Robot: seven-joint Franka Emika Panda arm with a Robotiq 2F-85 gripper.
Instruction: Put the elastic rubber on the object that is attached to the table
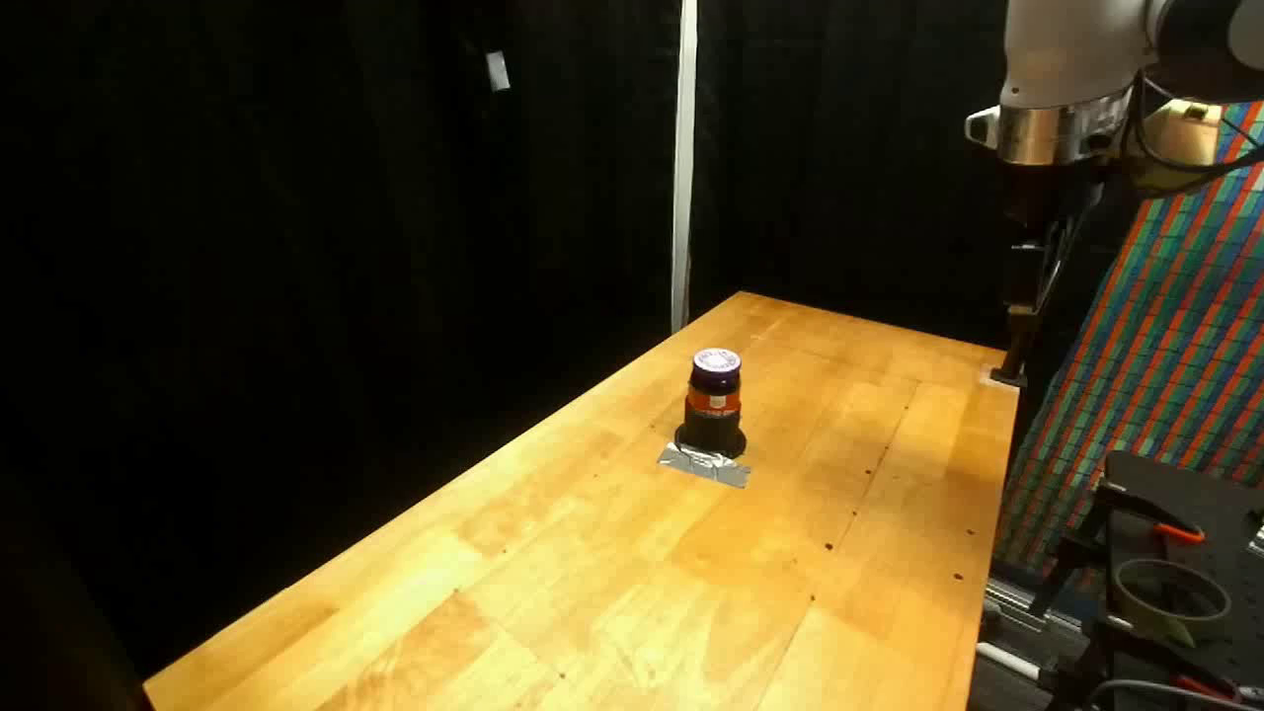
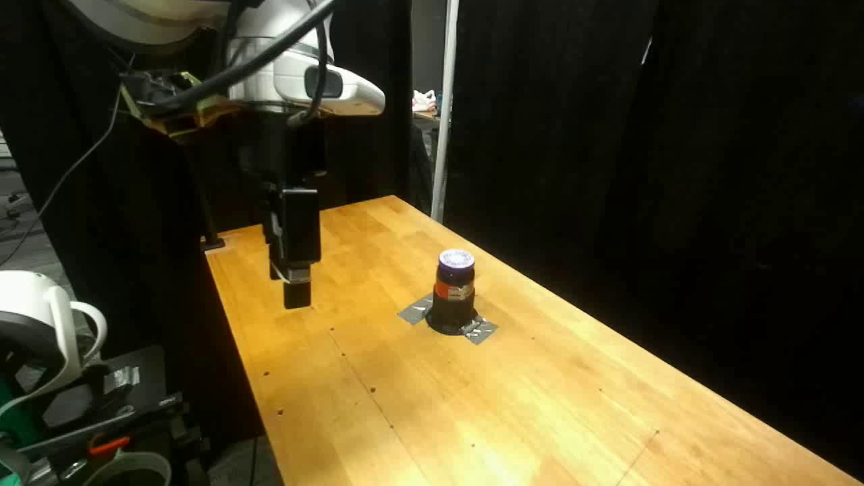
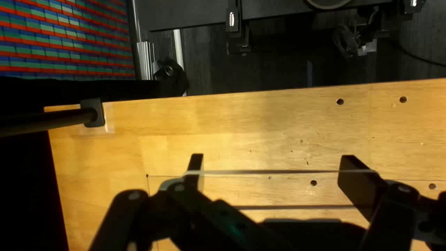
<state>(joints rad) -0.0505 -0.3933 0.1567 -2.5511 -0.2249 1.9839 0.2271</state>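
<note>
The elastic rubber (image 3: 270,172) is a thin pale band. In the wrist view it is stretched in two strands around the two spread fingers of my gripper (image 3: 270,164). My gripper is open, with the band and the table seen between the fingers. In an exterior view the gripper (image 2: 297,293) hangs over the table's far end, with a light strip of the band (image 2: 299,274) near the fingertip. The attached object is a dark jar (image 1: 715,403) with a purple-white lid and orange label, also in an exterior view (image 2: 455,290). It stands upright, apart from the gripper, and is out of the wrist view.
Silver tape (image 1: 704,466) holds the jar's black base to the wooden table (image 1: 632,612). A black pole (image 3: 52,120) is fixed at a table corner near the gripper. A black side shelf (image 1: 1185,513) with a tape roll (image 1: 1171,592) stands beside the table.
</note>
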